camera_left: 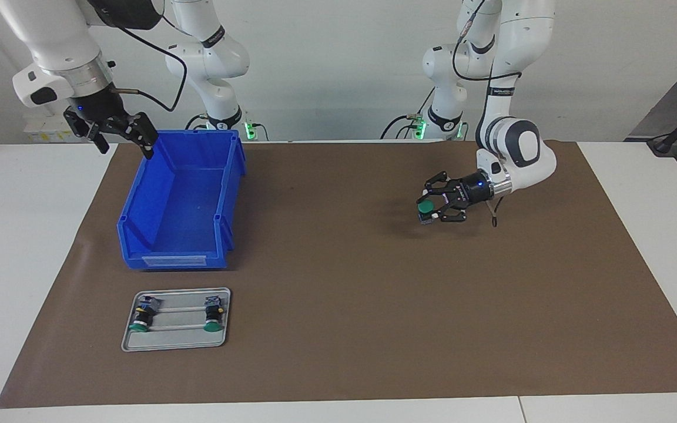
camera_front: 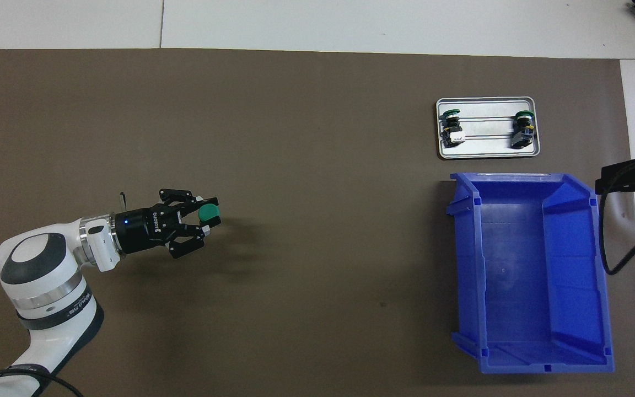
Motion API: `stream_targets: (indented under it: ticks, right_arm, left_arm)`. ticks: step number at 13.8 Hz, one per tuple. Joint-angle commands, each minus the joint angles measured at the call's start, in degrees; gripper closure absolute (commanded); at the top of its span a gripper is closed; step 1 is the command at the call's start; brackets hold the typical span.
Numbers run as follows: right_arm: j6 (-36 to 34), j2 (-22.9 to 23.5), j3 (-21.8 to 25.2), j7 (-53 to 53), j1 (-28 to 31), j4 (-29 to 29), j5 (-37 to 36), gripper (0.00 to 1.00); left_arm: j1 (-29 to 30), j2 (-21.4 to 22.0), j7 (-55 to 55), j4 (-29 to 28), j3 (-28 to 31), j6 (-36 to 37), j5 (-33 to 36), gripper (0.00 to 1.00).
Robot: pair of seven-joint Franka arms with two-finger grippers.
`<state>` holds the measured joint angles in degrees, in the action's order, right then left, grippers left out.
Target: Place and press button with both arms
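Note:
My left gripper (camera_left: 436, 207) is low over the brown mat toward the left arm's end of the table, reaching sideways. It is shut on a button (camera_left: 425, 207) with a round green cap; it also shows in the overhead view (camera_front: 208, 213), with the left gripper (camera_front: 203, 221) around it. The button does not touch the mat. My right gripper (camera_left: 120, 134) hangs open and empty over the blue bin's corner farthest from the robots, at the right arm's end; its tip shows in the overhead view (camera_front: 626, 177).
An empty blue bin (camera_left: 174, 257) stands on the mat (camera_left: 374, 305). A grey tray (camera_left: 175, 345), farther from the robots than the bin, holds two more green-capped buttons (camera_left: 140, 317) (camera_left: 213, 314) lying on their sides. Bin (camera_front: 543, 365) and tray (camera_front: 485, 155) also show overhead.

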<state>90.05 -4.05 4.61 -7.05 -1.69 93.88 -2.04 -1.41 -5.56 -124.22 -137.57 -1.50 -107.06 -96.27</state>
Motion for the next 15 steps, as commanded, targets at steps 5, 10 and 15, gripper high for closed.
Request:
stream_targets:
  ticks: [5,10,15]
  right_arm:
    - [-0.49,-0.87,-0.04,-0.34,0.02,0.51,0.11,0.0]
    - [-0.49,-0.87,-0.04,-0.34,0.02,0.51,0.11,0.0]
    - [-0.49,-0.87,-0.04,-0.34,0.02,0.51,0.11,0.0]
  left_arm:
    - [-7.63,-2.08,-9.8,-1.57,0.8,-0.78,-11.3,1.0]
    - [-8.79,-4.19,-12.01,-1.57,0.8,-2.81,-12.18,0.99]
    - [-8.88,-6.64,-12.97,-1.04,0.8,-2.46,-13.41,0.97]
